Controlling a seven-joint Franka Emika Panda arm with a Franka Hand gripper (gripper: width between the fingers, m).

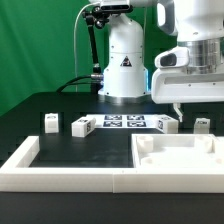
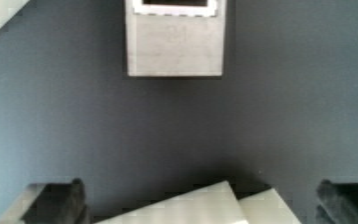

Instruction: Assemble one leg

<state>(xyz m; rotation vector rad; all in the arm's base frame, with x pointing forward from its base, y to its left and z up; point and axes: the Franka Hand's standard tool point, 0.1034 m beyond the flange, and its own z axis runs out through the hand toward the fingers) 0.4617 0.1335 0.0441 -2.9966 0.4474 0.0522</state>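
Observation:
Several small white legs with square tags lie on the black table: two at the exterior view's left (image 1: 49,122) (image 1: 82,125) and two at its right (image 1: 165,123) (image 1: 203,124). The large flat white panel (image 1: 182,153) lies in front at the right. My gripper (image 1: 178,106) hangs above the table just behind the panel's back edge, in line with the rightmost leg. In the wrist view the gripper (image 2: 201,192) is open and empty, with dark fingers (image 2: 51,202) wide apart. A panel corner (image 2: 190,207) lies between them, and one leg (image 2: 172,42) lies farther off on the table.
The marker board (image 1: 124,122) lies fixed at the middle back, before the robot's white base (image 1: 125,65). A white L-shaped wall (image 1: 22,160) runs along the front and left of the table. A green curtain stands behind.

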